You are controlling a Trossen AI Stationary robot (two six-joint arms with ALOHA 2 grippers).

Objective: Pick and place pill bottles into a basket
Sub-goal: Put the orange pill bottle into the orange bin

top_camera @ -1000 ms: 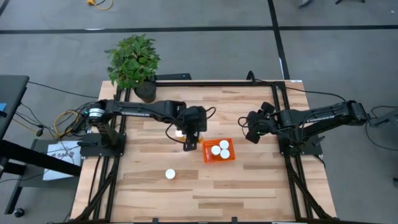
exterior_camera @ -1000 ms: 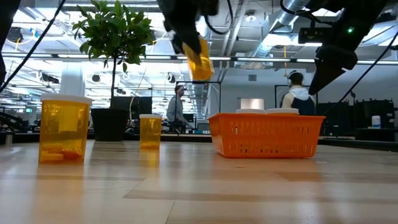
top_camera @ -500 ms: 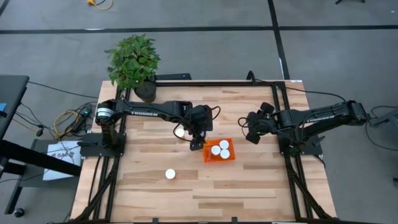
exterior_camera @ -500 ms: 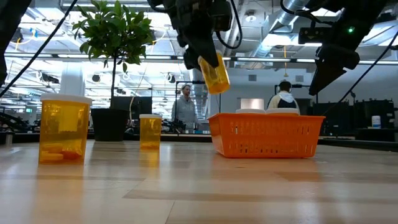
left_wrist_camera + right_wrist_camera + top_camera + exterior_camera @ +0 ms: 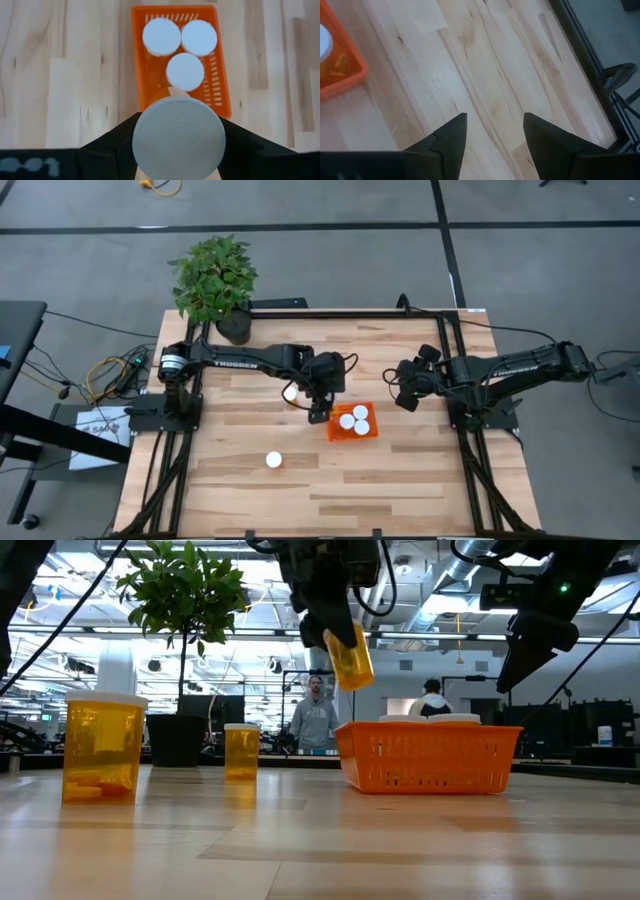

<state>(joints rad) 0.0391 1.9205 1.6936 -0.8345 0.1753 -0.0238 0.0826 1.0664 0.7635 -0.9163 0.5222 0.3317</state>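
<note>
- The table is a light wooden surface carrying both arms, the basket and the loose bottles; a potted plant stands at its far left corner.
- The left arm reaches across the table toward the centre. Its left pincer is just beside the left end of the basket and clamps a held pill bottle by its body.
- In the low view the held pill bottle hangs tilted in the air, above the basket's left end and clear of the rim.
- The right arm lies over the right side of the table. Its right pincer is raised, well apart from the basket, with fingers partly open and nothing between them.
- The basket, orange with perforated sides, sits at mid-table. It contains three basket bottles, white caps up, set close together.
- A front pill bottle stands upright alone on the near left part of the table.
- A rear pill bottle stands upright farther back, near the left arm.
- Two people are visible in the room beyond the table.
</note>
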